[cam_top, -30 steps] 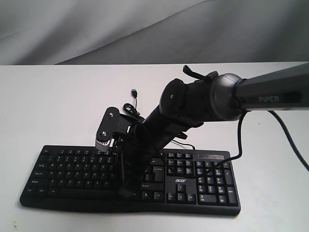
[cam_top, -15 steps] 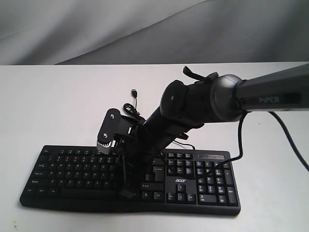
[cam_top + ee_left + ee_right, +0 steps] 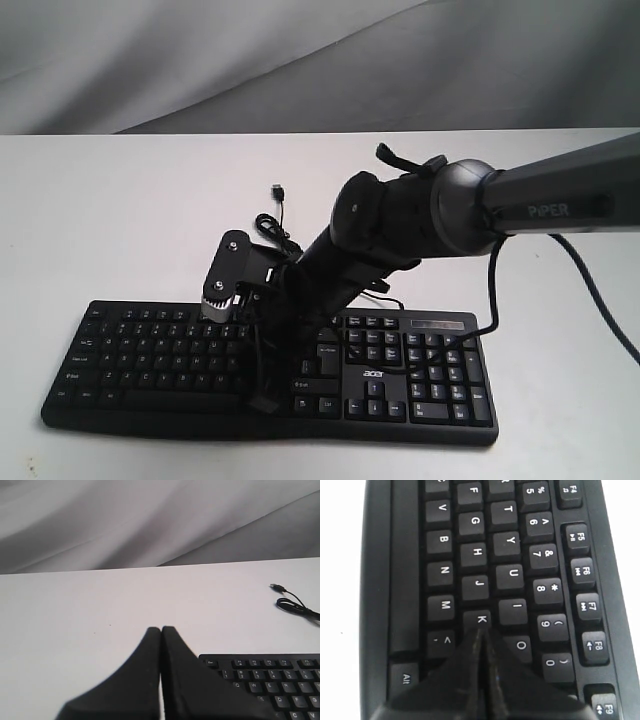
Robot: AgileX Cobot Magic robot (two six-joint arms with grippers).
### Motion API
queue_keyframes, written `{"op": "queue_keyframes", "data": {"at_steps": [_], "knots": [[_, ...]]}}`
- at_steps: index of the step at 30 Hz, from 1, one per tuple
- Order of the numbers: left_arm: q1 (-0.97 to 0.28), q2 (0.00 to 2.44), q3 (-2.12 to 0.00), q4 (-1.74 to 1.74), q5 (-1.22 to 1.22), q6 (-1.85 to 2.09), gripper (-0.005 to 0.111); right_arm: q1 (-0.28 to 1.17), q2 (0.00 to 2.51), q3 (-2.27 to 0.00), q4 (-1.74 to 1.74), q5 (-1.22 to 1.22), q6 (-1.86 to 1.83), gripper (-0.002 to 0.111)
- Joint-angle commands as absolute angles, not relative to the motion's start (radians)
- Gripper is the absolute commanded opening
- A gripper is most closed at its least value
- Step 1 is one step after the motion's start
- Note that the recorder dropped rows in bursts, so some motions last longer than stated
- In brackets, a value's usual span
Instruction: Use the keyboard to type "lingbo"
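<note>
The black keyboard point(image 3: 150, 350) with white legends and an acer logo lies along the table's front edge. My right gripper point(image 3: 263, 402) reaches across it from the right and points down at the letter keys, jaws shut with nothing between them. In the right wrist view its tips point(image 3: 482, 630) sit at the edge of the K key point(image 3: 481, 619), beside O point(image 3: 520, 645), covering the key after K. My left gripper point(image 3: 161, 629) is shut and empty, hovering over bare table beside the keyboard's point(image 3: 280, 677) Esc corner. It does not show in the exterior view.
The keyboard's thin USB cable point(image 3: 278, 205) lies coiled on the white table point(image 3: 120, 220) behind the keyboard, with its plug point(image 3: 276, 587) loose. The right arm's own cable point(image 3: 495, 290) hangs over the number pad. Grey cloth backs the table.
The right arm has sunk slightly, bringing the shut gripper a little lower over the letter keys. The keyboard has not moved.
</note>
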State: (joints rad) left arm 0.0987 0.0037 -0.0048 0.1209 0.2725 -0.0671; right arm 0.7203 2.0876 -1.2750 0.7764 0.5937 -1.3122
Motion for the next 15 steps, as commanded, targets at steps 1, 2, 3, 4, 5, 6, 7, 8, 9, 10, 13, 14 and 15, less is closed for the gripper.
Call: {"op": "queue_keyframes", "data": {"at_steps": [1, 2, 3, 4, 5, 6, 7, 8, 9, 10, 13, 14, 15], "knots": [[0.100, 0.000, 0.000, 0.117, 0.266, -0.069, 0.001, 0.723, 2.093, -1.266, 0.767, 0.603, -1.312, 0.000], [0.100, 0.000, 0.000, 0.117, 0.266, -0.069, 0.001, 0.723, 2.097, -1.266, 0.770, 0.603, -1.310, 0.000], [0.100, 0.000, 0.000, 0.117, 0.266, -0.069, 0.001, 0.721, 2.097, -1.266, 0.770, 0.601, -1.310, 0.000], [0.100, 0.000, 0.000, 0.117, 0.266, -0.069, 0.001, 0.721, 2.097, -1.266, 0.770, 0.588, -1.310, 0.000], [0.100, 0.000, 0.000, 0.117, 0.266, -0.069, 0.001, 0.721, 2.096, -1.266, 0.770, 0.586, -1.310, 0.000], [0.100, 0.000, 0.000, 0.117, 0.266, -0.069, 0.001, 0.721, 2.091, -1.271, 0.770, 0.586, -1.308, 0.000], [0.100, 0.000, 0.000, 0.117, 0.266, -0.069, 0.001, 0.721, 2.086, -1.279, 0.770, 0.589, -1.305, 0.000], [0.100, 0.000, 0.000, 0.117, 0.266, -0.069, 0.001, 0.721, 2.078, -1.287, 0.770, 0.589, -1.297, 0.000], [0.100, 0.000, 0.000, 0.117, 0.266, -0.069, 0.001, 0.724, 2.071, -1.291, 0.773, 0.589, -1.295, 0.000], [0.100, 0.000, 0.000, 0.117, 0.266, -0.069, 0.001, 0.729, 2.066, -1.300, 0.775, 0.589, -1.293, 0.000], [0.100, 0.000, 0.000, 0.117, 0.266, -0.069, 0.001, 0.738, 2.066, -1.305, 0.789, 0.518, -1.299, 0.000], [0.100, 0.000, 0.000, 0.117, 0.266, -0.069, 0.001, 0.738, 2.069, -1.305, 0.789, 0.510, -1.299, 0.000], [0.100, 0.000, 0.000, 0.117, 0.266, -0.069, 0.001, 0.740, 2.076, -1.305, 0.805, 0.501, -1.311, 0.000]]}}
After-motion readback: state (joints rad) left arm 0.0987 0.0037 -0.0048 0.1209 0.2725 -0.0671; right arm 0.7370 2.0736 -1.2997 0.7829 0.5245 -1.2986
